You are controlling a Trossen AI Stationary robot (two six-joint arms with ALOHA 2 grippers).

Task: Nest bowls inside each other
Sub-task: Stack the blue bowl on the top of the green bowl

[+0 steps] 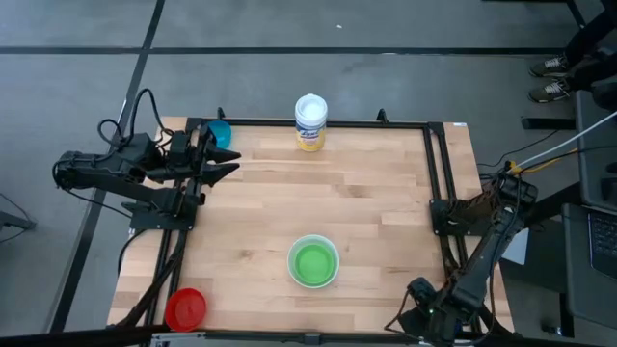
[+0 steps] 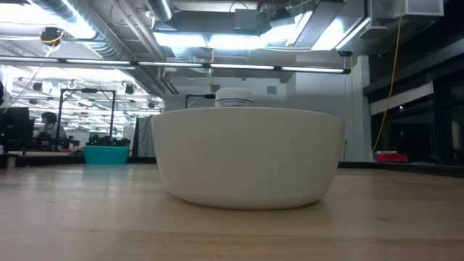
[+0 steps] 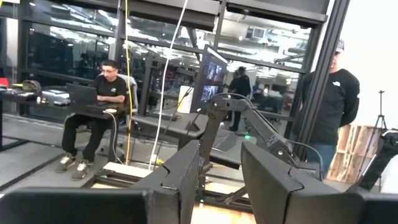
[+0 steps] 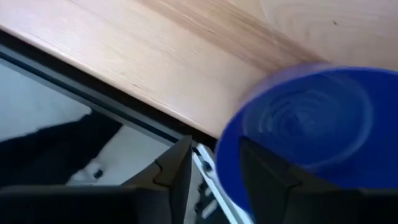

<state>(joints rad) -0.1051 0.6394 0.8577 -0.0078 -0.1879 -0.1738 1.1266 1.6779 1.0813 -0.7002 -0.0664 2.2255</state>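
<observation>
A green bowl (image 1: 313, 263) sits nested in the larger white bowl (image 1: 313, 243) at the table's near middle; the white bowl (image 2: 250, 156) fills the low view. A teal bowl (image 1: 221, 132) stands at the far left corner and a red bowl (image 1: 185, 308) at the near left corner. The dark blue bowl (image 4: 305, 137) shows only in the right wrist view, at the table's edge. My right gripper (image 4: 214, 155) is open and points down at that bowl's rim, at the near right corner (image 1: 422, 306). My left gripper (image 1: 231, 164) hangs open above the table's left side, beside the teal bowl. My right gripper comes from above at the blue bowl's rim (image 4: 227, 155), one finger (image 4: 267, 180) over the bowl's inside and the other (image 4: 177, 171) outside it. A gap shows between the outer finger and the rim. Whether the inner finger touches the bowl, I cannot tell.
A white-and-yellow canister (image 1: 310, 122) stands upright at the far edge's middle. Black frame rails (image 1: 436, 164) run along the table's sides. Bare wood lies between the white bowl and the canister. Beyond the table, people (image 3: 102, 112) sit and stand in the room.
</observation>
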